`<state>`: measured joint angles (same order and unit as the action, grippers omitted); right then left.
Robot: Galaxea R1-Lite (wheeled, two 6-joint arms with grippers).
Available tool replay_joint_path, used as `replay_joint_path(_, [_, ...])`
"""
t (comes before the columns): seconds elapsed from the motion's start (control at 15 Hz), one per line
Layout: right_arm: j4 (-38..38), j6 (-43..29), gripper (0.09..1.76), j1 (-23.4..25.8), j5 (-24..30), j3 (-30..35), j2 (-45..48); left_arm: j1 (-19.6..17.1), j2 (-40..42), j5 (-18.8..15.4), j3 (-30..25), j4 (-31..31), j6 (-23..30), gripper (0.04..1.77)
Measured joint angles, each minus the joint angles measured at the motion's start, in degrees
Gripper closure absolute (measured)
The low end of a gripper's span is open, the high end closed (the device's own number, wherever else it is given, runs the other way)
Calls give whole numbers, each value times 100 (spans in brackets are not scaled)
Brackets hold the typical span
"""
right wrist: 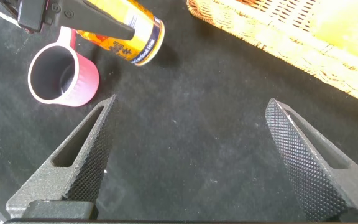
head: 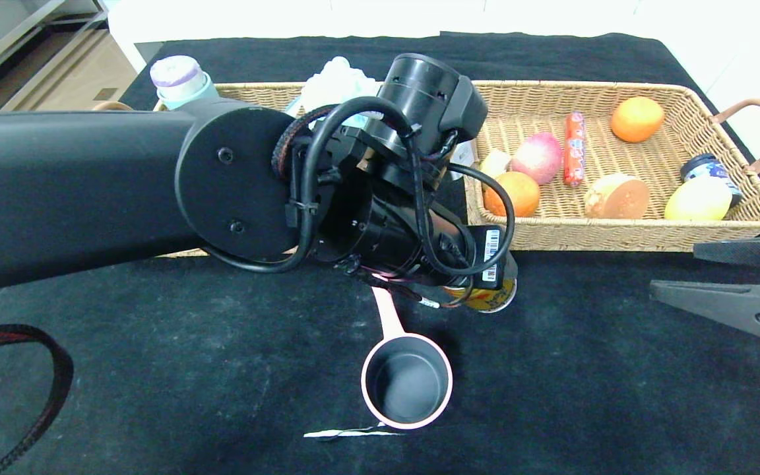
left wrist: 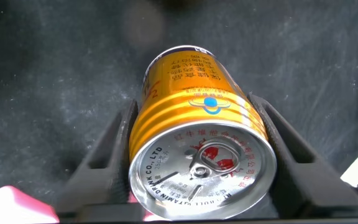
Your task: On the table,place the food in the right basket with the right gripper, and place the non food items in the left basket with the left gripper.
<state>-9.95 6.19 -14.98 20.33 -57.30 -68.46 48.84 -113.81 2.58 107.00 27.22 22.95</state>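
A gold can (head: 493,300) with a silver top (left wrist: 201,171) is held tilted above the black cloth in front of the right basket (head: 617,234). My left gripper (left wrist: 193,106) is shut on the can, one finger pressed on each side. The pink saucepan (head: 408,386) stands upright just nearer me, its handle pointing back toward the baskets. My right gripper (head: 674,267) hovers open and holding nothing over bare cloth at the right. In the right basket lie the sausage stick (head: 574,148), the brown tuber (head: 617,196) and the lemon (head: 696,200). My left arm hides most of the left basket (head: 254,92).
The right basket also holds two oranges, a reddish round fruit and a dark-lidded jar (head: 706,166). A purple-capped bottle (head: 179,79) and a white bundle (head: 337,79) sit in the left basket. A white tear (head: 347,433) marks the cloth by the saucepan. A cable (head: 37,369) loops at the left.
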Motion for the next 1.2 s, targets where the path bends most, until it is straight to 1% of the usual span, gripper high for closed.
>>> replay_joint_path(0.2, [0, 0, 14, -1, 2, 0, 0, 13, -2, -16, 4, -5, 2, 42])
replay_joint_path(0.47, [-2, -2, 14, -1, 0, 0, -6, 20, -2, -17, -2, 0, 2, 29])
replay_joint_path(0.87, [0, 0, 14, -1, 0, 0, -13, 15, 129, 11, 63, 11, -33, 19])
replay_joint_path(1.13, [-9, -2, 14, -17, -2, 20, -6, 2, 574, 39, 91, 122, -52, 15])
replay_joint_path(1.2, [-11, -2, 14, -26, 0, 20, -6, -11, 728, 48, 85, 233, -90, 14])
